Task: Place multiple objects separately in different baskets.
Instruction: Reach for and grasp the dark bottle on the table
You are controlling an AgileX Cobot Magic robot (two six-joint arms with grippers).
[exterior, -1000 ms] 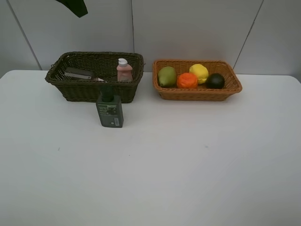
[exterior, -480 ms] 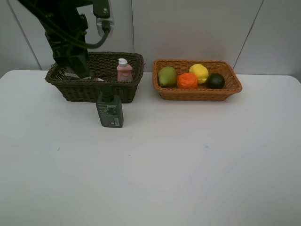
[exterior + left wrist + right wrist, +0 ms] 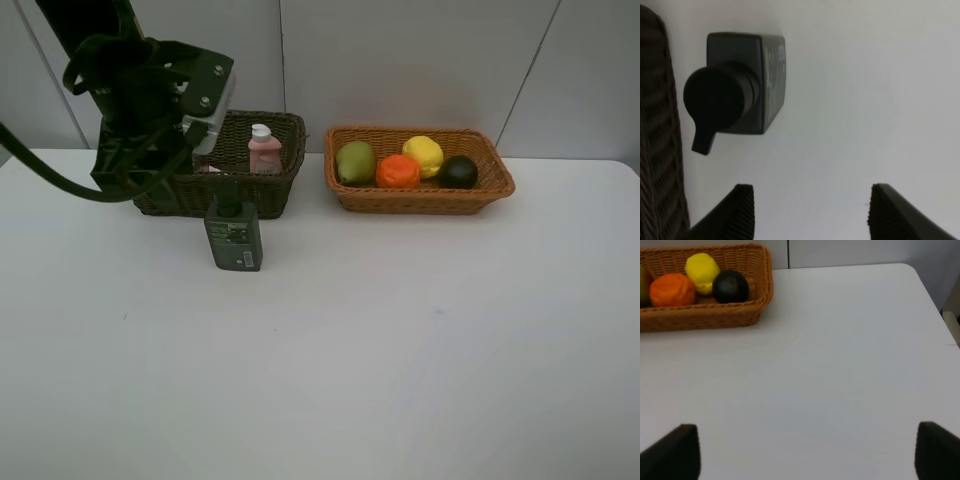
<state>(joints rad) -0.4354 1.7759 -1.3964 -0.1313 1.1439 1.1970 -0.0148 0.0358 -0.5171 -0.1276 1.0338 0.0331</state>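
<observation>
A dark green pump bottle (image 3: pixel 233 235) stands on the table just in front of the dark basket (image 3: pixel 262 195); a small pink bottle (image 3: pixel 264 150) stands inside that basket. The tan basket (image 3: pixel 420 198) holds a pear (image 3: pixel 355 162), an orange (image 3: pixel 398 171), a lemon (image 3: pixel 424 155) and a dark green fruit (image 3: pixel 458 172). My left arm (image 3: pixel 150 110) hangs over the dark basket's left half and hides it. My left gripper (image 3: pixel 810 210) is open and empty, with the pump bottle (image 3: pixel 740 85) a little ahead of it. My right gripper (image 3: pixel 807 455) is open and empty over bare table, well short of the tan basket (image 3: pixel 715 315).
The dark basket's wicker wall (image 3: pixel 657 125) runs close beside one left finger. In the right wrist view the table's far right corner and edge (image 3: pixel 927 287) show. Grey wall panels stand behind both baskets.
My left arm has swung down from the top left and now sits over the dark basket's left part, lower and nearer the pump bottle. The objects have not moved.
</observation>
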